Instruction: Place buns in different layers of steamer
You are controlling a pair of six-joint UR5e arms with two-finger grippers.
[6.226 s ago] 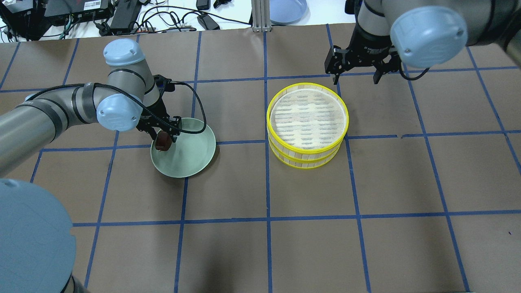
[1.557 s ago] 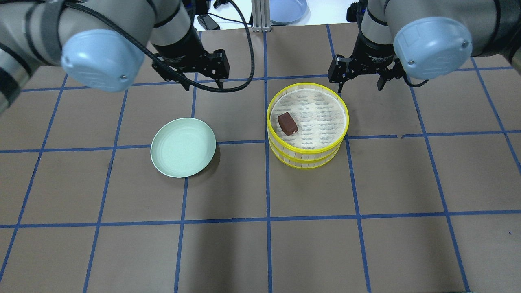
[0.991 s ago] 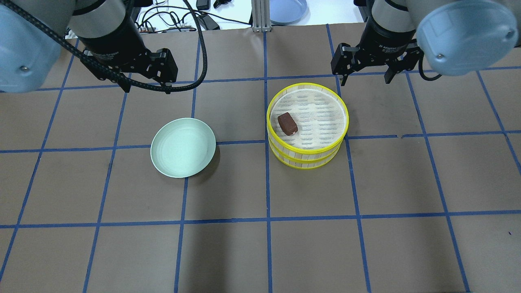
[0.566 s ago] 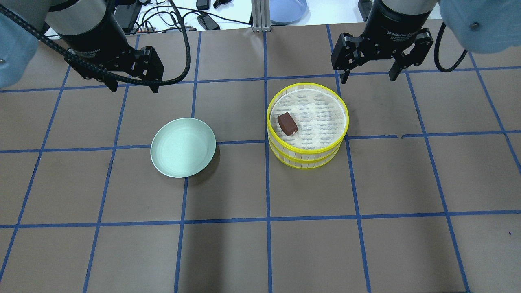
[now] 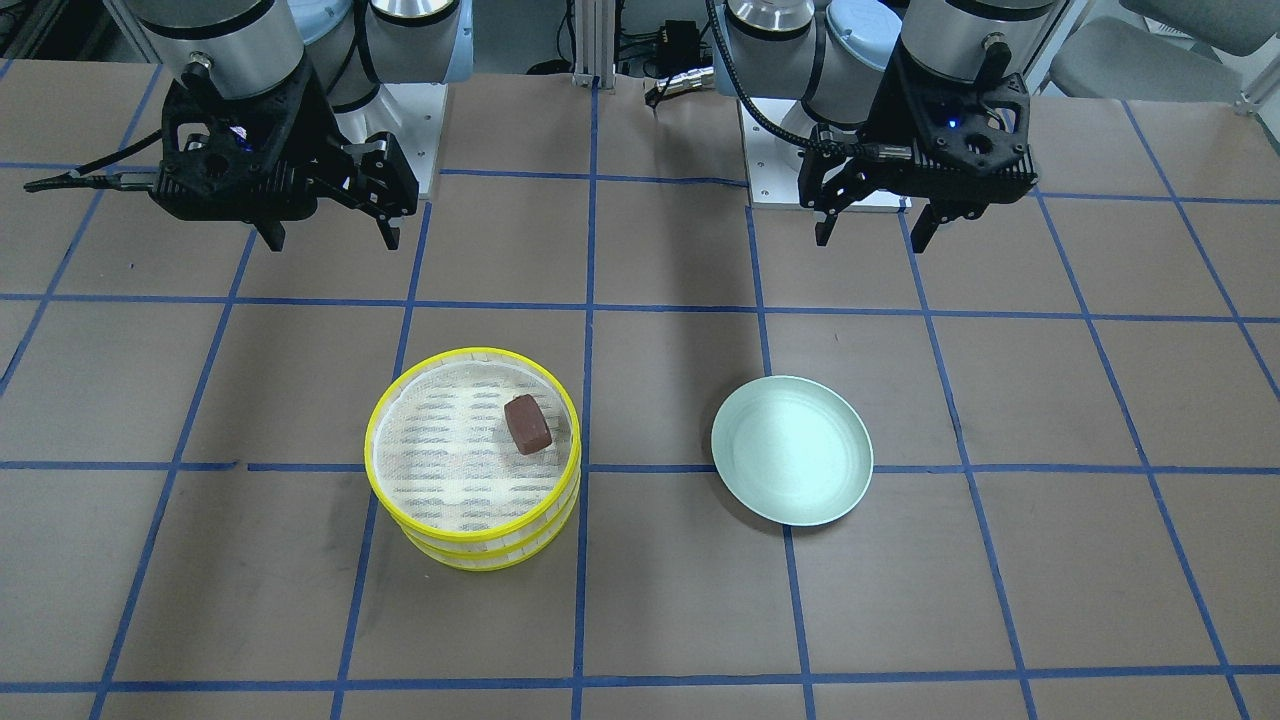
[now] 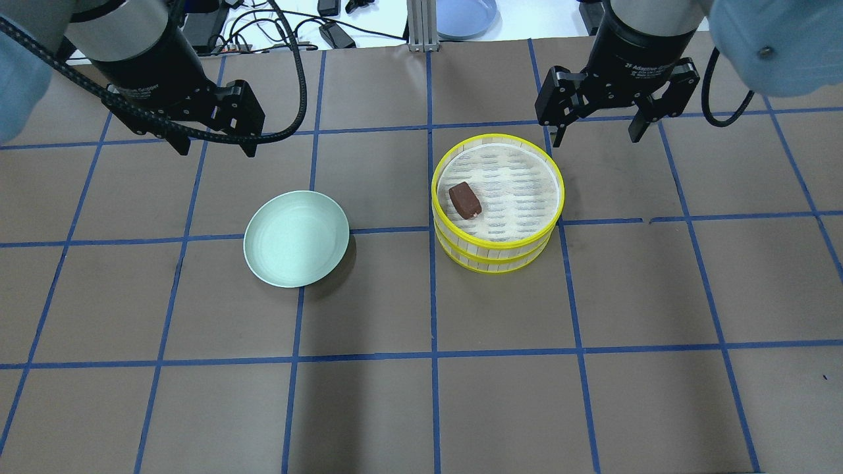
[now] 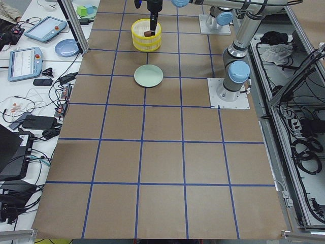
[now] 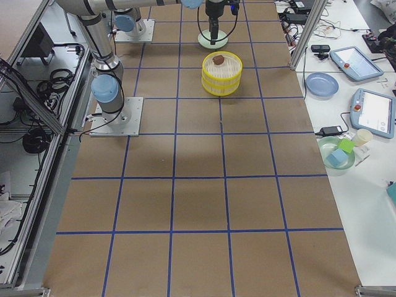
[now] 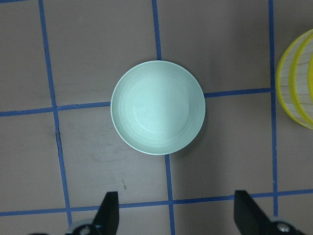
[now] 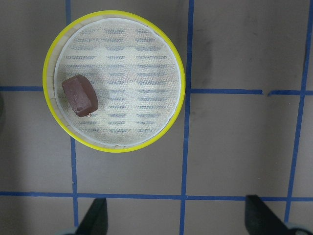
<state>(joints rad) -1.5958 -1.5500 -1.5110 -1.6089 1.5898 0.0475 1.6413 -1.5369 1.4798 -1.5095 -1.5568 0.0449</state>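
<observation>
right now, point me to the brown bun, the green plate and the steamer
brown bun [image 6: 465, 200], overhead view, middle of its top
green plate [image 6: 296, 238], overhead view, bare centre
steamer [image 6: 517, 191], overhead view, bare mesh floor

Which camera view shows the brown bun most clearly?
The right wrist view: the brown bun lies large and unblocked in the top tray. The overhead and front views show it smaller; both side views show only a speck; the left wrist view misses it.

Bright and even from above, crisp focus all round, soft shadow hugging the plate [image 6: 296, 238], broad dim patches across the table [image 6: 632, 296].
</observation>
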